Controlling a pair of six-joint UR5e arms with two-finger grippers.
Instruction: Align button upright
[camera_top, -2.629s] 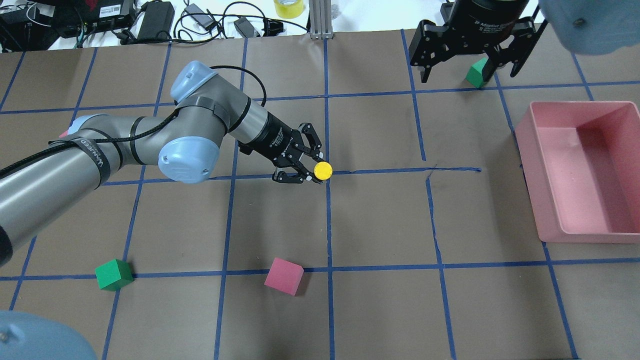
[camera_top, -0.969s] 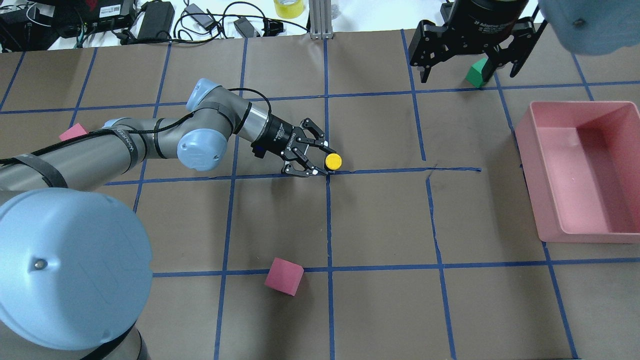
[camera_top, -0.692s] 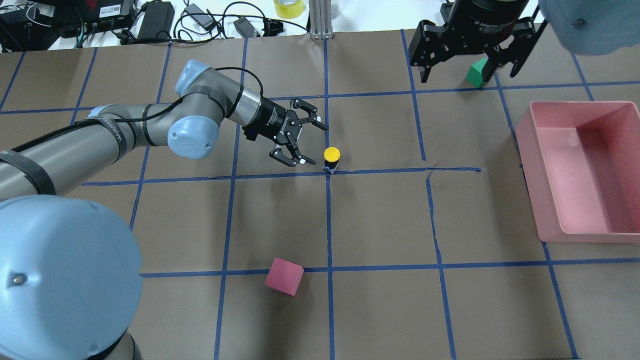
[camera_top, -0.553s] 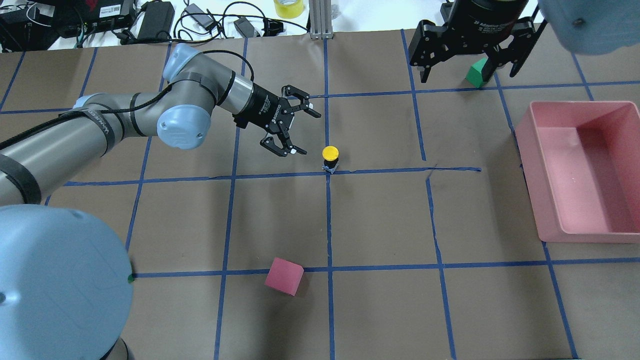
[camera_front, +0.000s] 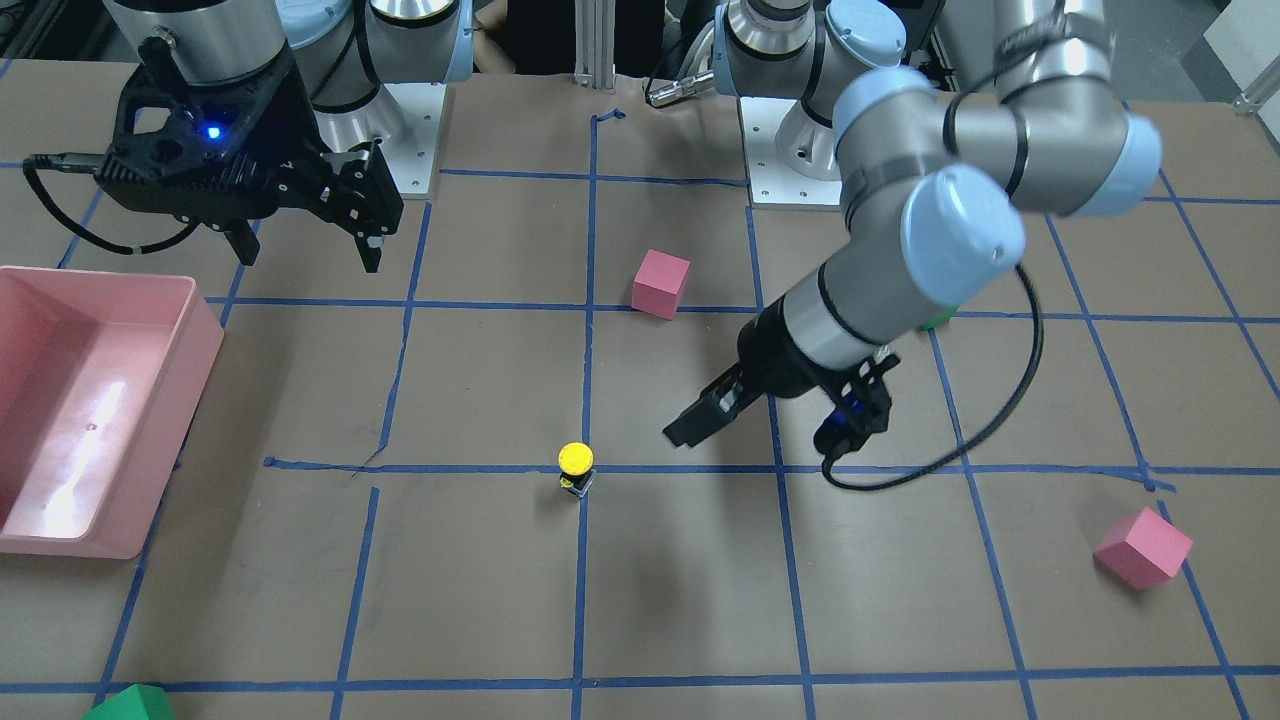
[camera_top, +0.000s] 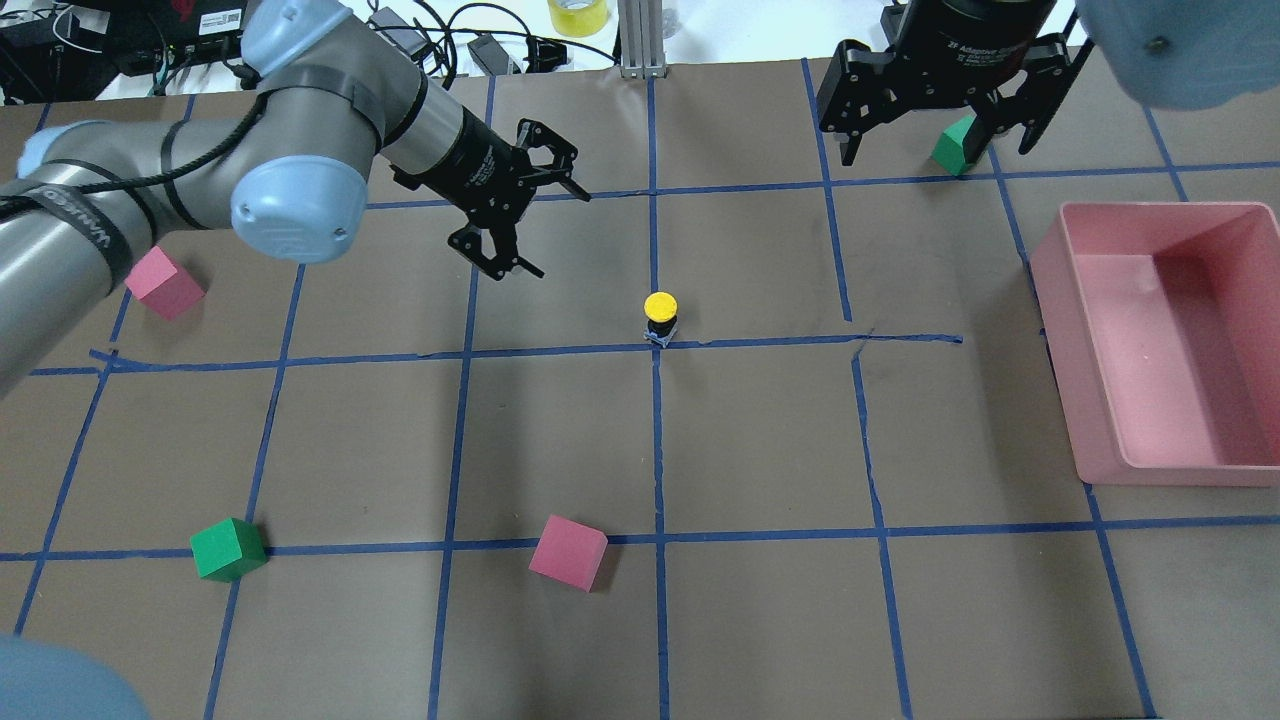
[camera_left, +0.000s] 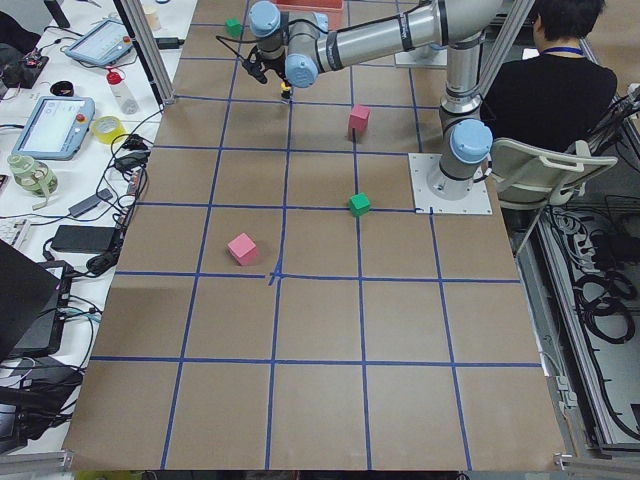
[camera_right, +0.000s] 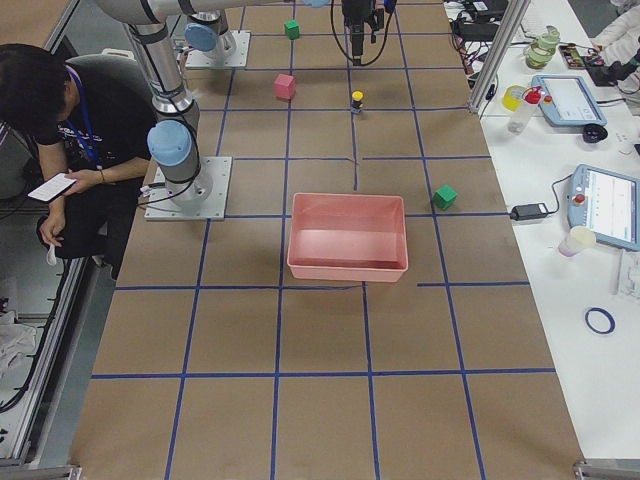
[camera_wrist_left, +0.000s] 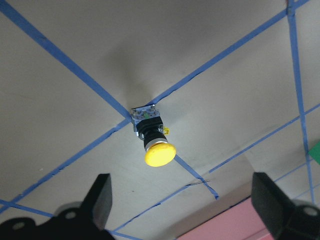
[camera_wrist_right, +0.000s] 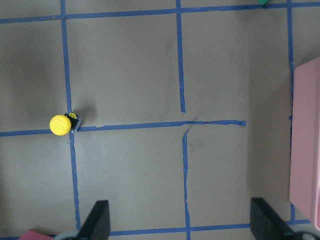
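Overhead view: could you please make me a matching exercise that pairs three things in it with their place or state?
Things:
1. button
2. left gripper
3. pink bin

Places or states:
A. open, holding nothing
B. off to the robot's right, apart from the other two
C. standing upright where two blue tape lines cross, yellow cap on top

Pairs: 1-C, 2-A, 3-B

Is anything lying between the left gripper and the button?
No. The overhead view shows only bare brown paper between the open left gripper and the upright button.
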